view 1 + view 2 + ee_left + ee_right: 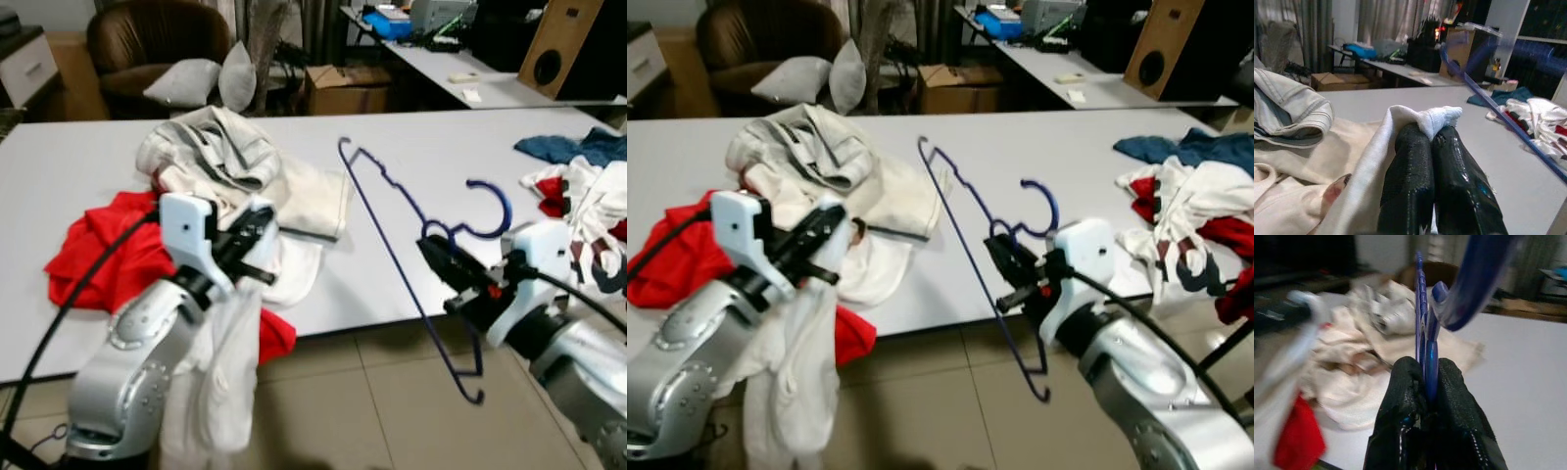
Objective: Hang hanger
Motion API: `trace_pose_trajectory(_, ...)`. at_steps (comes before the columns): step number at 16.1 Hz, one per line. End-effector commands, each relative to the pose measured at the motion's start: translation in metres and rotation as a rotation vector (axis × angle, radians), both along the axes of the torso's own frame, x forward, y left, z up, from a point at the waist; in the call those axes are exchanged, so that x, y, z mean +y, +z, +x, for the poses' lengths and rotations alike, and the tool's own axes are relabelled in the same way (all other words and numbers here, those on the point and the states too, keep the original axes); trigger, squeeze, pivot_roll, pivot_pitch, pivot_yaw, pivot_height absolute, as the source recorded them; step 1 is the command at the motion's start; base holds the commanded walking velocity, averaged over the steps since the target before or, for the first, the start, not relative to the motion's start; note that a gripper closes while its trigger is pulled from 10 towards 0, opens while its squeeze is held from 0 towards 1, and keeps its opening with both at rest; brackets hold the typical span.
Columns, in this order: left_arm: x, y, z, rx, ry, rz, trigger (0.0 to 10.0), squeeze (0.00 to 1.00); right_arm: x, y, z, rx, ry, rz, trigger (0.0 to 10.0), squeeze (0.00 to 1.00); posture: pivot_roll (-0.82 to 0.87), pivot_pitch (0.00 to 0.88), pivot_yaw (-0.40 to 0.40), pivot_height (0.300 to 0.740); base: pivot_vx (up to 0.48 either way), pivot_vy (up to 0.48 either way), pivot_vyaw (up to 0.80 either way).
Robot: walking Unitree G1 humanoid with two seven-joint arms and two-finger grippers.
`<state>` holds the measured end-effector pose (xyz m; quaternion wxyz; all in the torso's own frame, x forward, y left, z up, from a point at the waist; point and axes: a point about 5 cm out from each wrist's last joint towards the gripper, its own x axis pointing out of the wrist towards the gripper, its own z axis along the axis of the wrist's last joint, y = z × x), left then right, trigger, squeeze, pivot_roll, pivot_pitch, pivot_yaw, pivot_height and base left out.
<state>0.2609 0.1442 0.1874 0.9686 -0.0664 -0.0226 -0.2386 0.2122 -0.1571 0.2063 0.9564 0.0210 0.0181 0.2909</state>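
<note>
A thin blue hanger [411, 220] is held up over the white table's [460, 147] front edge, tilted, its hook [493, 209] pointing right. My right gripper [438, 251] is shut on it just below the hook; in the right wrist view the fingers [1449, 396] clamp the blue wire [1428, 357]. My left gripper [257, 227] is shut on a white garment [220, 362] that hangs down past the table edge; its fabric [1415, 120] folds over the fingertips [1410, 147]. The two grippers are about a forearm apart.
A heap of cream clothes [230, 157] and a red garment [108, 250] lie on the table's left. White, red and blue clothes [588, 191] pile at its right end. Behind stand a brown armchair [147, 44], a cardboard box [343, 88] and a desk [470, 73].
</note>
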Motion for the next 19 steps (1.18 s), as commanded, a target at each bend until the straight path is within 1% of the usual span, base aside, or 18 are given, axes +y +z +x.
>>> trace_pose_trajectory(1, -0.006, 0.013, 0.005, -0.053, -0.016, -0.009, 10.0, 0.00, -0.007, 0.004, 0.000, -0.010, 0.007, 0.006, 10.0, 0.00, -0.01, 0.000, 0.014, 0.740, 0.262, 0.000, 0.00)
trace_pose_trajectory(2, -0.005, 0.015, 0.007, -0.058, -0.010, -0.001, 10.0, 0.00, -0.010, 0.005, -0.001, -0.009, 0.033, 0.001, 10.0, 0.00, -0.01, 0.000, 0.014, 0.740, 0.285, 0.000, 0.00)
trace_pose_trajectory(3, -0.004, 0.022, 0.016, -0.083, 0.001, 0.021, 10.0, 0.00, -0.021, 0.008, -0.006, 0.002, 0.100, -0.010, 10.0, 0.00, -0.01, 0.000, 0.014, 0.740, 0.315, 0.000, 0.00)
trace_pose_trajectory(4, -0.003, 0.026, 0.019, -0.092, 0.003, 0.031, 10.0, 0.00, -0.026, 0.009, -0.007, 0.014, 0.126, -0.013, 10.0, 0.00, -0.01, 0.000, 0.014, 0.740, 0.315, 0.000, 0.00)
trace_pose_trajectory(5, -0.003, 0.034, 0.028, -0.111, 0.009, 0.051, 10.0, 0.00, -0.036, 0.011, -0.013, 0.042, 0.195, -0.010, 10.0, 0.00, -0.01, 0.000, 0.012, 0.740, 0.345, 0.000, 0.00)
trace_pose_trajectory(6, -0.002, 0.044, 0.037, -0.138, 0.029, 0.054, 10.0, 0.00, -0.043, 0.014, -0.021, 0.071, 0.276, -0.018, 10.0, 0.00, -0.01, 0.000, 0.012, 0.740, 0.398, 0.000, 0.00)
trace_pose_trajectory(7, 0.000, 0.053, 0.045, -0.153, 0.059, 0.036, 10.0, 0.00, -0.050, 0.016, -0.026, 0.103, 0.345, -0.044, 10.0, 0.00, -0.01, 0.000, 0.007, 0.740, 0.442, 0.000, 0.00)
trace_pose_trajectory(9, 0.005, 0.067, 0.060, -0.178, 0.102, 0.024, 10.0, 0.00, -0.056, 0.023, -0.034, 0.149, 0.451, -0.056, 10.0, 0.00, -0.01, 0.000, 0.007, 0.740, 0.441, 0.000, 0.00)
trace_pose_trajectory(12, 0.007, 0.084, 0.075, -0.237, 0.096, 0.067, 10.0, 0.00, -0.067, 0.028, -0.036, 0.164, 0.494, -0.093, 10.0, 0.00, -0.01, 0.000, -0.001, 0.740, 0.435, 0.000, 0.00)
trace_pose_trajectory(13, 0.008, 0.096, 0.084, -0.274, 0.089, 0.087, 10.0, 0.00, -0.071, 0.034, -0.037, 0.162, 0.528, -0.093, 10.0, 0.00, -0.01, 0.000, -0.002, 0.740, 0.420, 0.000, 0.00)
trace_pose_trajectory(14, 0.007, 0.105, 0.089, -0.296, 0.083, 0.069, 10.0, 0.00, -0.071, 0.037, -0.037, 0.158, 0.546, -0.087, 10.0, 0.00, -0.01, 0.000, -0.007, 0.740, 0.420, 0.000, 0.00)
trace_pose_trajectory(15, 0.002, 0.125, 0.095, -0.337, 0.062, 0.010, 10.0, 0.00, -0.071, 0.039, -0.037, 0.154, 0.559, -0.081, 10.0, 0.00, -0.01, 0.000, -0.007, 0.740, 0.420, 0.000, 0.00)
trace_pose_trajectory(17, 0.000, 0.157, 0.100, -0.436, 0.054, -0.052, 10.0, 0.00, -0.070, 0.037, -0.035, 0.153, 0.561, -0.080, 10.0, 0.00, -0.01, 0.000, -0.020, 0.740, 0.414, 0.000, 0.00)
trace_pose_trajectory(18, 0.010, 0.210, 0.101, -0.597, 0.115, -0.133, 10.0, 0.00, -0.072, 0.035, -0.033, 0.150, 0.546, -0.091, 10.0, 0.00, -0.01, 0.000, -0.019, 0.740, 0.371, 0.000, 0.00)
trace_pose_trajectory(19, 0.010, 0.210, 0.101, -0.597, 0.115, -0.133, 10.0, 0.00, -0.072, 0.035, -0.033, 0.150, 0.546, -0.091, 10.0, 0.00, -0.01, 0.000, -0.019, 0.740, 0.371, 0.000, 0.00)
